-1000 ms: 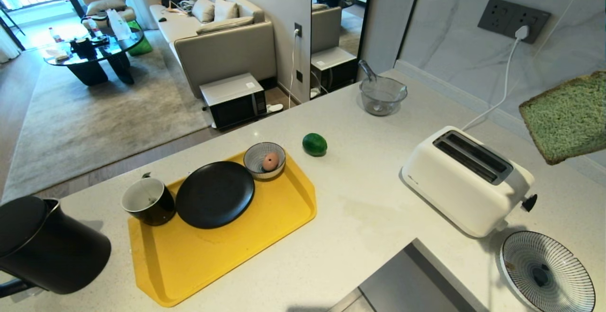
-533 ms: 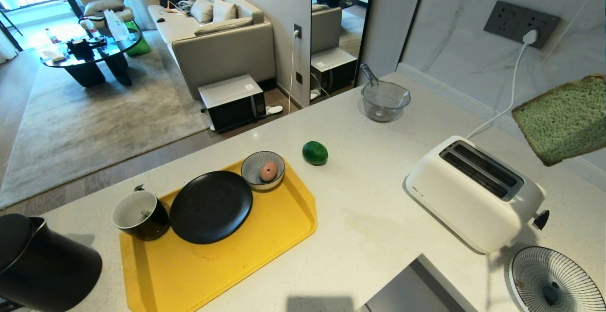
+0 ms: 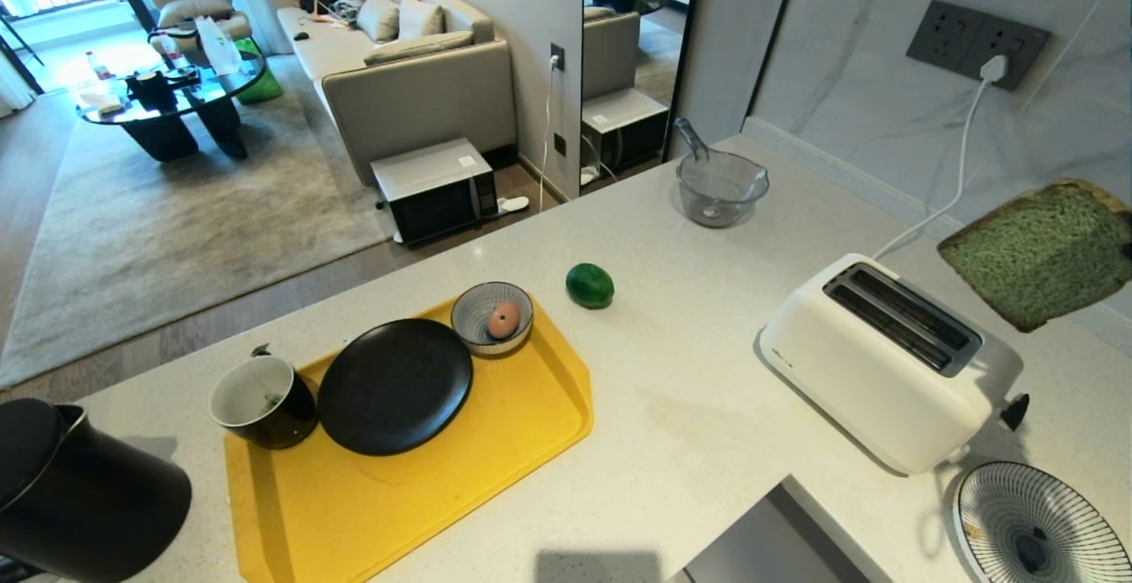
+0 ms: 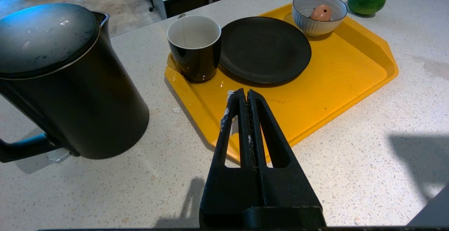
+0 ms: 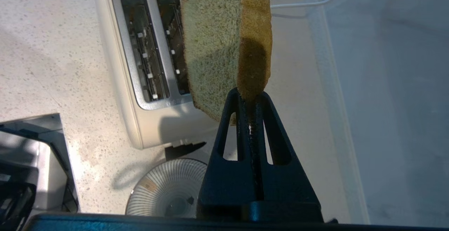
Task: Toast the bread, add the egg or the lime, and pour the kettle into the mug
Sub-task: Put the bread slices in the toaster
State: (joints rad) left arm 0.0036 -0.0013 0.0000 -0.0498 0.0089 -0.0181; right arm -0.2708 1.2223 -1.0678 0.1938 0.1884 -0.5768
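A: Head view?
B: Bread (image 3: 1039,251) up in the air, above and beyond the toaster (image 3: 884,357); lime (image 3: 589,286) on the table (image 3: 690,406); mug (image 3: 263,402) on the yellow tray (image 3: 495,477); kettle (image 3: 80,486) near left.
A: Left wrist view?
B: Left gripper (image 4: 244,96), jaws pressed together, empty, over the tray's edge.
A: Right wrist view?
B: Right gripper (image 5: 249,96), jaws clamped on the bread's crust, above the toaster's slots.

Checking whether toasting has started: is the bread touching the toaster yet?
Apart. In the head view the bread hangs in the air above and beyond the toaster, with wall and counter visible between them. The right gripper is shut on the bread's edge.
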